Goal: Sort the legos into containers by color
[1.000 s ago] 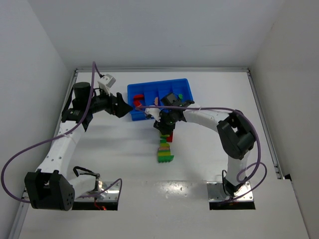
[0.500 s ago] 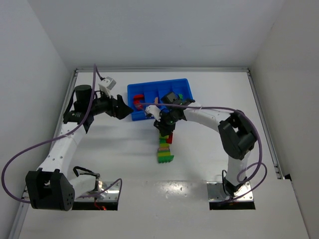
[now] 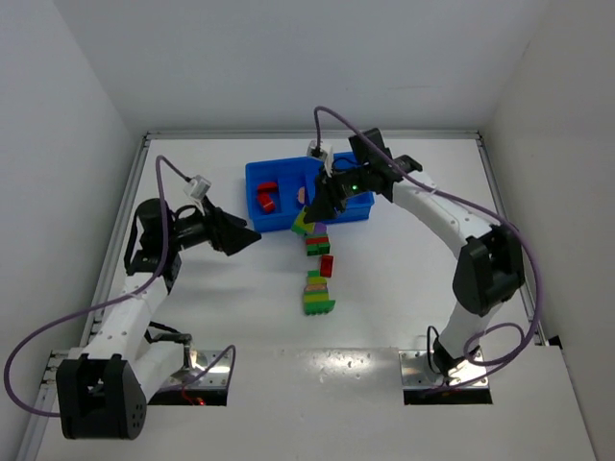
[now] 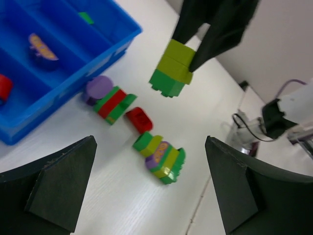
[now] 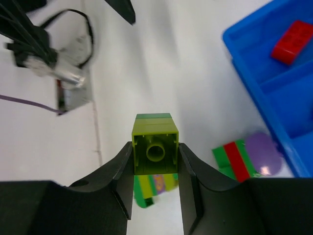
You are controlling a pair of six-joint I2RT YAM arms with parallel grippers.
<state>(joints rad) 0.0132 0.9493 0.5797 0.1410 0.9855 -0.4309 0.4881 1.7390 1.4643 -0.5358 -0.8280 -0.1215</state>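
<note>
So, writing: yellow marks on the purple piece in the tray, too blurred to read.
Arms: 2, white w/ black fingers.
Tray: 1, bright blue, low walls, dividers inside.
In tray: 3 seen from L wrist: tray red, the purple piece, a green bit. Each sits in its own compartment, side by side.
On surface: 4 lots in a rough line out from the tray's near wall.
Lot 1+2: purple round touching striped stack (green-red-green), both just beside the tray.
Lot 3: loose red, single, lying near the striped stack.
Lot 4: long stack, green, yellow-green and purple layers, nearest the arm bases.
Held stack: yellow-green on green, hollow underside facing R wrist cam. It is lifted off the surface, near the tray's near wall.
R fingers: clamped on the held stack's two sides.
L fingers: spread wide, nothing between, off the surface, L of the lots and apart from them.
</note>
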